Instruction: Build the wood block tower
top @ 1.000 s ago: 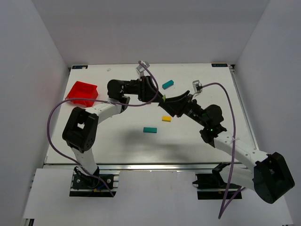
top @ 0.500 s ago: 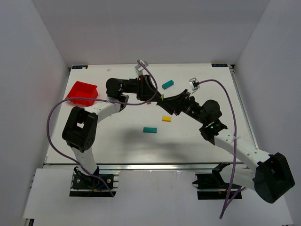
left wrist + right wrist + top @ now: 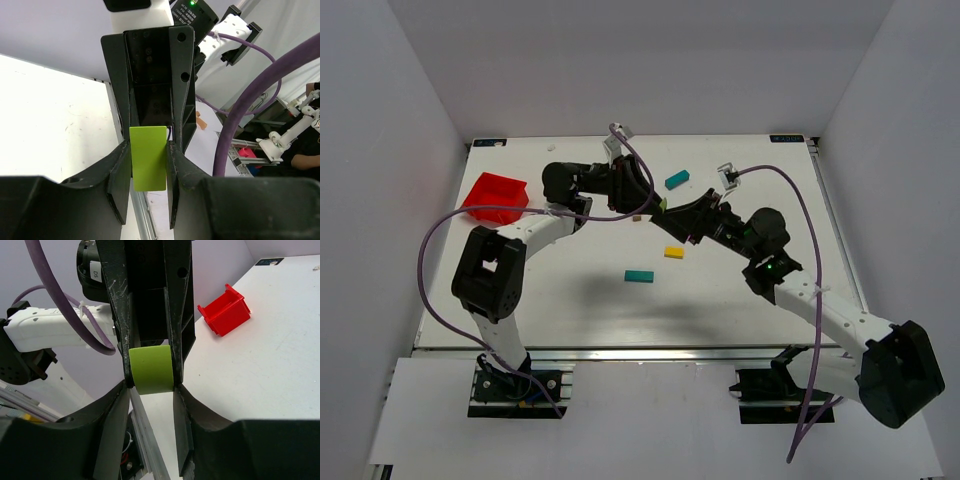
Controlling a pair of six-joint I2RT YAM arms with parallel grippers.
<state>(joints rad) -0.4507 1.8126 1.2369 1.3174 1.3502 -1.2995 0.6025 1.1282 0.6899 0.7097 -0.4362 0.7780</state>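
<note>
A red plastic bin (image 3: pixel 496 198) sits on the left of the white table (image 3: pixel 580 310). Well to the right of it, the left gripper (image 3: pixel 148 150) squeezes a small lime-green wooden block (image 3: pixel 148 165) up in the air. The right gripper (image 3: pixel 150 386) faces it from the other side, and its fingers press on that same block (so both hold it at once). The wood block tower is not built yet. A near teal wooden block (image 3: pixel 639 276), a yellow wooden block (image 3: pixel 674 252) and a far teal wooden block (image 3: pixel 676 179) lie apart on the table.
</note>
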